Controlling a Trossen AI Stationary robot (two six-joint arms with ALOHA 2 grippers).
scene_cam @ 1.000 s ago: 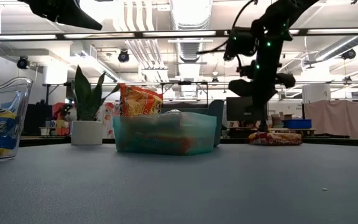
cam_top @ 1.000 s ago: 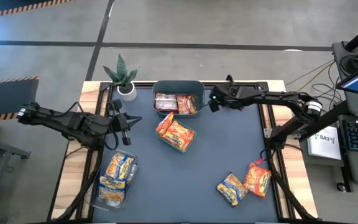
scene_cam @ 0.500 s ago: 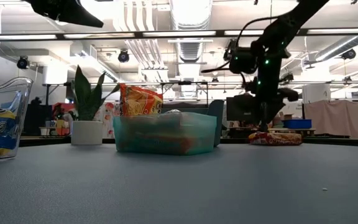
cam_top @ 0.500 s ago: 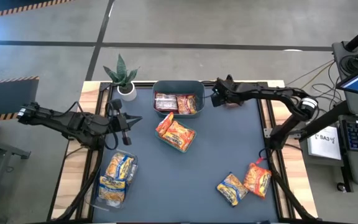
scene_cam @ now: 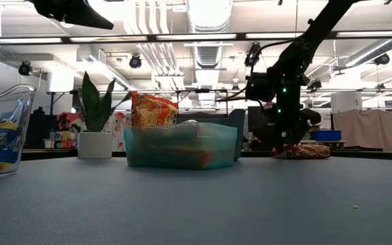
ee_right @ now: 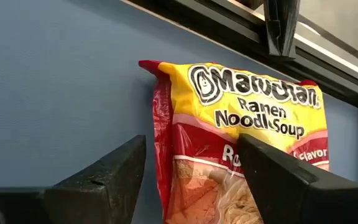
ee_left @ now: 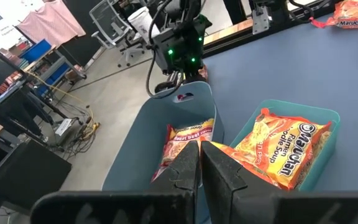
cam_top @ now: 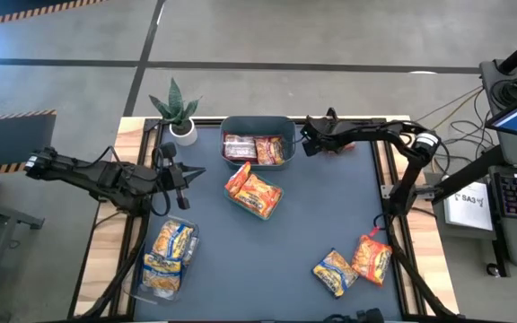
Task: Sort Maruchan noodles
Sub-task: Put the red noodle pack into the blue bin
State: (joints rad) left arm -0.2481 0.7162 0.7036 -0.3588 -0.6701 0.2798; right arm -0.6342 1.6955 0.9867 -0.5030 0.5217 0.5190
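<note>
**Crinkly packets in five spots; right fingers wide apart over one at the far edge**

Crinkly plastic, yellow-topped and red below: the Maruchan ramen packet (ee_right: 241, 143) by the far right rail lies flat on the blue-grey mat (cam_top: 303, 224). In the right wrist view its printed logo end points toward the black rail and its long axis runs from the camera toward that rail. The right gripper (cam_top: 311, 141) sits just beside the grey-teal plastic tub (cam_top: 257, 123). Its two dark fingers (ee_right: 98, 180) are spread wide, one beside the packet's near end, the other over it, gripping nothing. In the low view this packet (scene_cam: 303, 150) rests on the mat under the arm.

Inside the rounded tub lie dark red-and-white packets (cam_top: 240, 148), flat. Next to it, orange-red glossy packets (cam_top: 255, 190) are heaped in a small square green tray (ee_left: 328, 118), long axes diagonal to the table edges, one standing up on end (scene_cam: 154, 109).

Near the right front corner, an orange-red packet (cam_top: 372, 258) and a yellow-and-blue packet (cam_top: 335, 272) lie flat, touching, both angled.

At left front, yellow-and-blue packets (cam_top: 170, 251) are stacked in a clear plastic bin (scene_cam: 5, 129).

The left gripper (cam_top: 179, 180) hangs above the mat's left side, well apart from the tray, fingers (ee_left: 219, 177) nearly together, empty.

A spiky green plant in a white pot (cam_top: 179, 115) stands at the far left corner.
</note>
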